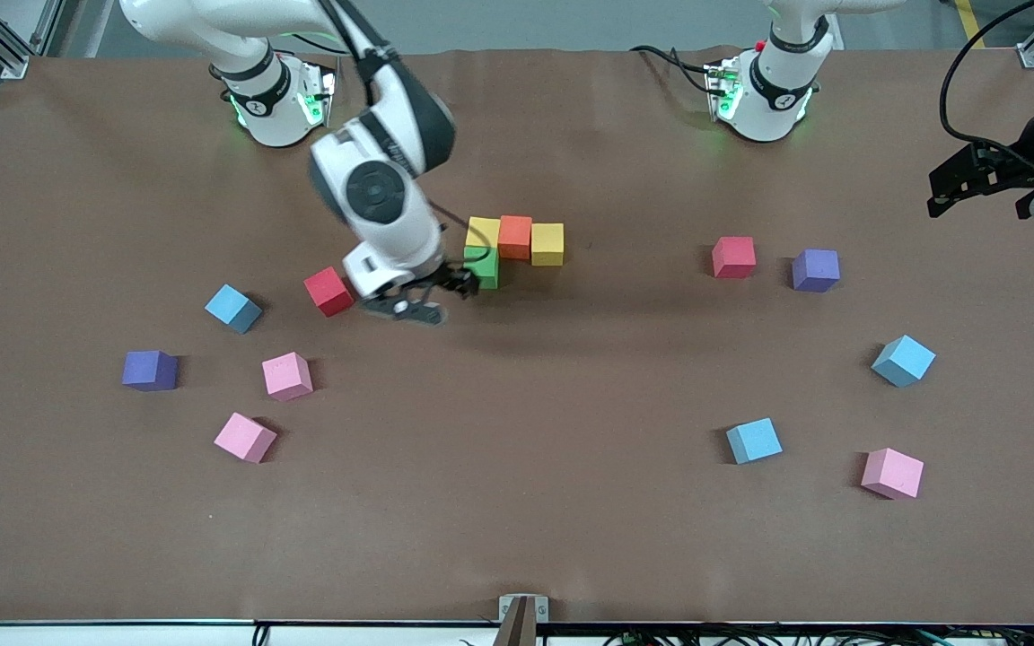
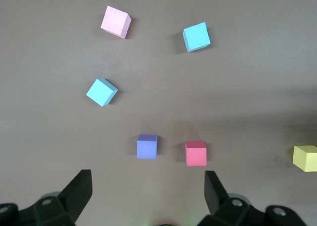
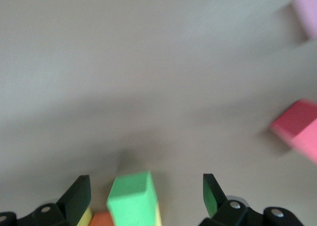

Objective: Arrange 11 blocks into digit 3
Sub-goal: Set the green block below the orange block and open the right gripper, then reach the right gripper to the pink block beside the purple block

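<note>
A row of yellow, orange and yellow blocks lies mid-table. A green block stands against the first yellow one, nearer the front camera. My right gripper is open and high above the table near the green block. In the right wrist view the green block lies between the spread fingers, touching neither; the gripper holds nothing. A red block lies beside it. My left gripper waits open and empty, raised at the left arm's end.
Toward the right arm's end lie a light blue block, two pink blocks and a purple cube. Toward the left arm's end lie a red block, a purple cube, two light blue blocks and a pink block.
</note>
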`<state>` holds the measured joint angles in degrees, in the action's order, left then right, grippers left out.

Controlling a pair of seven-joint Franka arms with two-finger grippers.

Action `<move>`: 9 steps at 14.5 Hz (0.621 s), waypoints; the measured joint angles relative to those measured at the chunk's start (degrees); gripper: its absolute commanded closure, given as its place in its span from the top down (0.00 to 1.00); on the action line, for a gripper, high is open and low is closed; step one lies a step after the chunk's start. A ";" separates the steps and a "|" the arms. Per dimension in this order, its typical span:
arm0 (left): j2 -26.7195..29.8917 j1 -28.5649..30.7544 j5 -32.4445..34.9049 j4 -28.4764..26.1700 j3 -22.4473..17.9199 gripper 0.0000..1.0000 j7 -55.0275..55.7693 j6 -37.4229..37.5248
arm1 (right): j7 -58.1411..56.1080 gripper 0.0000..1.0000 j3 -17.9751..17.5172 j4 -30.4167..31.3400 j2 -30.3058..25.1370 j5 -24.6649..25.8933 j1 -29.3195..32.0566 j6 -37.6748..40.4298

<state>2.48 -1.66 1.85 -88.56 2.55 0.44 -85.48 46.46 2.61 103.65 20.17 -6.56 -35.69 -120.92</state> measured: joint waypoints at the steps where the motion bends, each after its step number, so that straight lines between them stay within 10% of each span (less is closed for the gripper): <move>1: -0.04 -0.07 0.00 0.00 0.02 1.00 0.00 0.00 | -1.41 1.00 1.05 0.05 -0.07 0.03 1.90 0.25; 9: -0.68 -0.11 -1.29 0.45 0.07 1.00 0.00 -0.39 | -21.40 1.00 2.60 0.53 3.61 0.36 21.20 -4.83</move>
<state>1.80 -1.77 0.56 -88.11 2.62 0.44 -85.87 25.05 5.22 104.18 23.78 -6.19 -14.50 -125.75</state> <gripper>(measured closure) 0.000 0.000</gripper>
